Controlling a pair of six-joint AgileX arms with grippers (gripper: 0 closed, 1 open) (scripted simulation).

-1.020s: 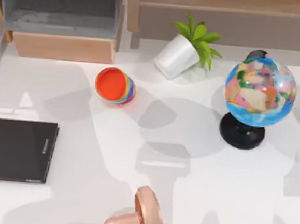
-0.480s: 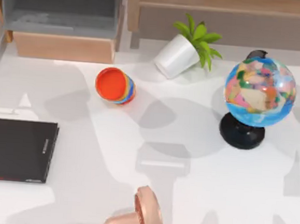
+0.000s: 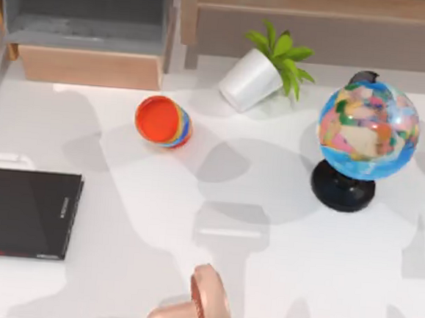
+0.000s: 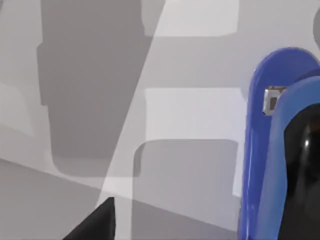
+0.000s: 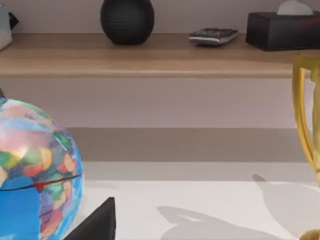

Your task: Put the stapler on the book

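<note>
Your left end effector point(image 4: 102, 222) hangs over bare white surface point(image 3: 262, 281). The blue stapler point(image 4: 260, 150) stands close up beside it in the left wrist view. You cannot tell from here whether the end effector is clenched on the stapler or released.

Over the last second nothing on the surface has moved. The black book point(image 3: 20, 214) lies flat at the left edge where it was, with nothing on top of it. The orange cup point(image 3: 164, 122) and the globe point(image 3: 367, 131) have kept their places too. Only the arm shadows on the left side, above the book, have shifted. That suggests your left arm is on the move while the stapler is not yet placed.

Your right end effector point(image 5: 100, 220) sits parked near the globe; its grip cannot be told either.
</note>
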